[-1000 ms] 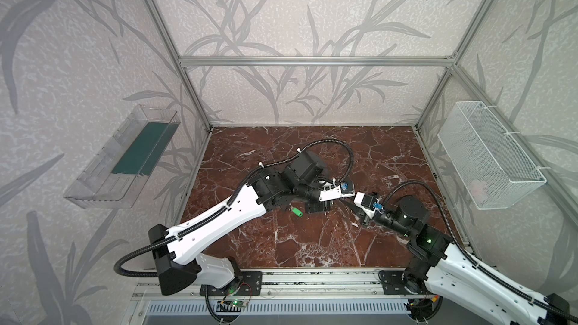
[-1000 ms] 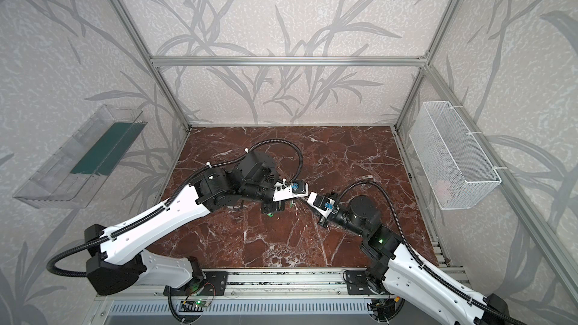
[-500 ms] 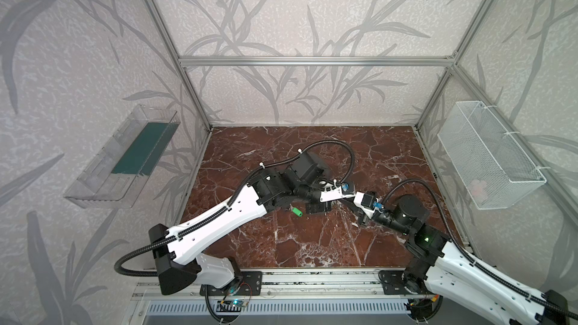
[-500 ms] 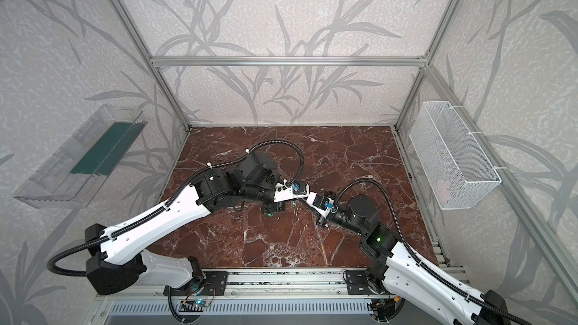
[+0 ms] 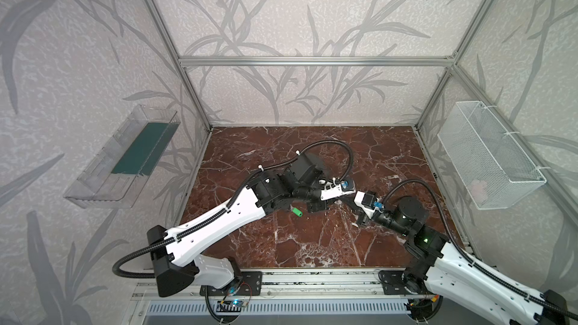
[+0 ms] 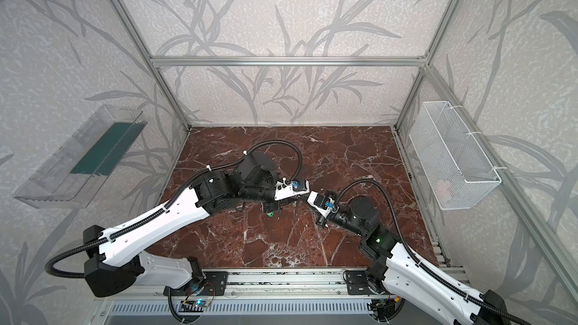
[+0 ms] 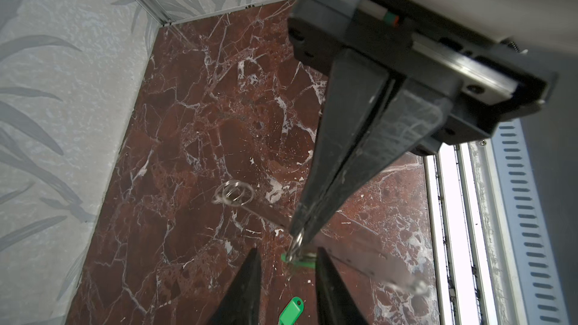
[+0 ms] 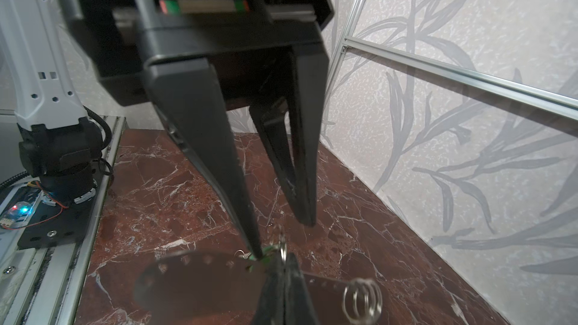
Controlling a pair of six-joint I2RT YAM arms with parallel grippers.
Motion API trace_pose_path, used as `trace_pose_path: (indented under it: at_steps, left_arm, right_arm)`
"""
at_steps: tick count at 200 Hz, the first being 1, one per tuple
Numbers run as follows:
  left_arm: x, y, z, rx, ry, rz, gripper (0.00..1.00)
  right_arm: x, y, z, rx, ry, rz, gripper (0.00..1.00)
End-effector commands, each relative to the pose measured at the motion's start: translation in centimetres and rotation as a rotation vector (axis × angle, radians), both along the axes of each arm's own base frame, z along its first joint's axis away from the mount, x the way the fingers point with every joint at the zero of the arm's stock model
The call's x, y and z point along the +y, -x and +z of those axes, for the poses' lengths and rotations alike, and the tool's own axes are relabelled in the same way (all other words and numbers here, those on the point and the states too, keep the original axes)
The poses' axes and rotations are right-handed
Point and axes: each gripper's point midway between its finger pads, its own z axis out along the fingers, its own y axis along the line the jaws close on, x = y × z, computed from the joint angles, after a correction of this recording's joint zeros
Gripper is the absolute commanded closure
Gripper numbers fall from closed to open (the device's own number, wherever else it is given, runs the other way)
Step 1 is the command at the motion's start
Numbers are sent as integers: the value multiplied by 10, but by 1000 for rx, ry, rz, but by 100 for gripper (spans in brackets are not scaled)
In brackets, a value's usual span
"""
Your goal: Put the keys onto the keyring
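Right fingers (image 7: 298,242) pinched the keyring – left fingers (image 7: 286,254) spread either side of it; second key (image 7: 291,309) lay loose on the counter (image 7: 203,120).

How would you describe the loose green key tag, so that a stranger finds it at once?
Look at the red marble floor, next to the left arm's black wrist. There lies a small bright-green key tag, the only bright-green thing lying free there.

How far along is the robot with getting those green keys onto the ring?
One green key looks threaded already. The right gripper is shut on the keyring, the left gripper open beside it. The other key lies on the floor.
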Motion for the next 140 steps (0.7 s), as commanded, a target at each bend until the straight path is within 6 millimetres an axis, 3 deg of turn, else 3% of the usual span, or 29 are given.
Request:
trace_pose_path:
  at_steps: [1,35,140]
  left_arm:
    - [3,-9,12,-8,130,90,57]
    - [7,-10,5,43,249,178,53]
    - [-1,2,-6,188,429,194,67]
  right_arm:
    - [-3,2,19,-31,-90,-10,100]
    - [-3,1,18,-25,-104,-12,100]
    - [-3,-4,23,-18,-139,-29,100]
